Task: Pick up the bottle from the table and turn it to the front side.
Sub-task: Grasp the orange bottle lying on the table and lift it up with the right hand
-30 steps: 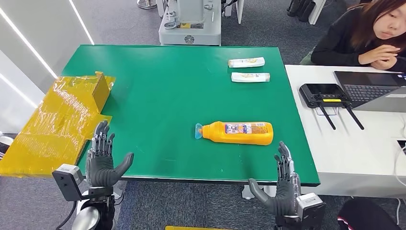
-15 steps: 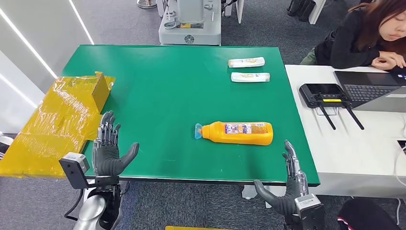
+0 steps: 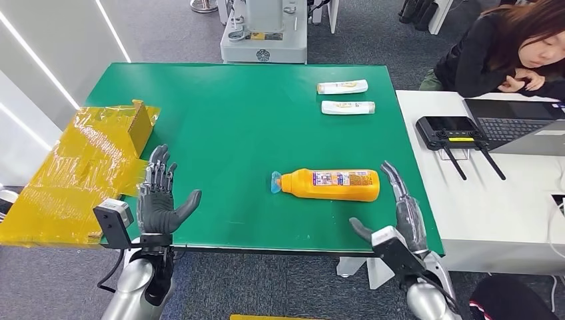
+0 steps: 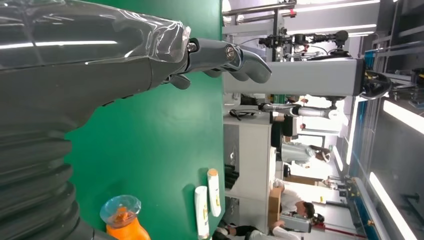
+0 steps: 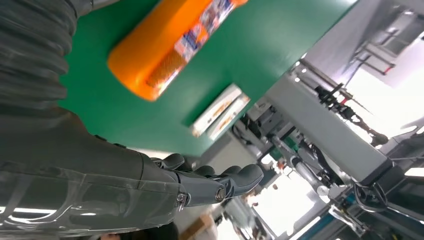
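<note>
left hand [image 3: 158, 203] is up at the near edge of the green table [image 3: 220, 133], fingers spread, holding nothing. right hand [image 3: 400, 210] is the same, fingers apart, just beside the base of the orange bottle [image 3: 330, 185], which lies on its side. two small white tubes [image 3: 345, 97] sit further back.

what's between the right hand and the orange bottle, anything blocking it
Nothing visible does. The right hand hovers open at the near right edge of the green table, beside the base end of the orange bottle, which lies on its side. Only bare green surface separates them. The two white tubes lie far behind.
</note>
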